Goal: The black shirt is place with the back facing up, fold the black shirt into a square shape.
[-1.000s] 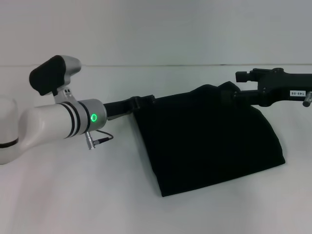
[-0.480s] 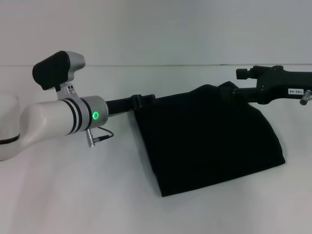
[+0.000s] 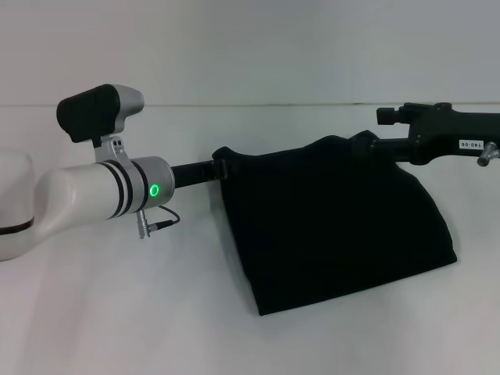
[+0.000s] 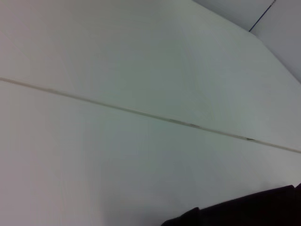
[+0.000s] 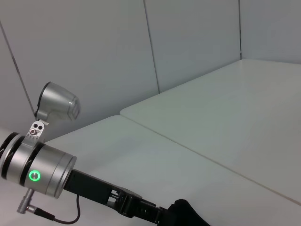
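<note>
The black shirt [image 3: 336,226] lies doubled over between my two grippers, its top edge and its lower fold resting on the white table [image 3: 117,312]. My left gripper [image 3: 226,166] is closing on the shirt's upper left corner. At the upper right corner my right gripper [image 3: 375,148] is open. In the right wrist view the left gripper [image 5: 150,213] is closing on a bunch of the shirt [image 5: 186,214]. The left wrist view shows only a dark strip of the shirt [image 4: 254,212] at the picture's edge.
White tabletop lies all around the shirt, with a seam line [image 4: 141,113] running across it. A pale wall [image 3: 250,47] stands behind the table's far edge.
My left arm has shifted a little to the right. The right gripper has shifted very slightly.
</note>
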`<state>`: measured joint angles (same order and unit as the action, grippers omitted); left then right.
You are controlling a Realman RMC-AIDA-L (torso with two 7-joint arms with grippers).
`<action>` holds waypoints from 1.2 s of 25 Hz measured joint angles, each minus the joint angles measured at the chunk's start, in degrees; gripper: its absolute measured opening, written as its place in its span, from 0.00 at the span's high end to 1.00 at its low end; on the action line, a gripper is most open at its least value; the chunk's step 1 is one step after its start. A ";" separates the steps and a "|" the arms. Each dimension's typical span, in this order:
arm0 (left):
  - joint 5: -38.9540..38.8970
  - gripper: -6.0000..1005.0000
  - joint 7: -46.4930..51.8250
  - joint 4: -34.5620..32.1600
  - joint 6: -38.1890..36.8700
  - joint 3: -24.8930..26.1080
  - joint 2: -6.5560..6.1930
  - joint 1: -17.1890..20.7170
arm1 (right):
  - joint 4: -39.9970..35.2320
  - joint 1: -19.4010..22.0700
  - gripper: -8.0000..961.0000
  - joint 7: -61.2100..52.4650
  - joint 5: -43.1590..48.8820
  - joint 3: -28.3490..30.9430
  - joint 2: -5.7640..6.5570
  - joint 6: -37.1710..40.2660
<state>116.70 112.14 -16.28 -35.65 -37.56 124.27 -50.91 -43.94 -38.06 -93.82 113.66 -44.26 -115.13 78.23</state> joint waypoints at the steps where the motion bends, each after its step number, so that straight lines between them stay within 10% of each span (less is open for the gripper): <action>1: -0.05 0.48 -0.15 -0.02 0.02 0.02 0.04 -0.01 | 0.00 -0.04 0.07 0.02 0.00 0.00 0.00 0.00; 13: -0.16 0.91 0.01 -0.25 -0.56 0.31 -0.21 0.01 | 0.00 -0.25 0.07 0.04 -0.02 -0.04 -0.01 0.05; 30: 0.17 0.93 0.14 -0.50 -2.10 0.00 -0.98 -6.30 | 0.79 -0.40 0.06 1.26 -0.04 -0.11 -1.45 -0.33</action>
<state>116.87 112.28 -16.78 -37.75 -37.56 123.29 -57.21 -43.15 -38.46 -92.56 113.62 -44.37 -116.58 77.91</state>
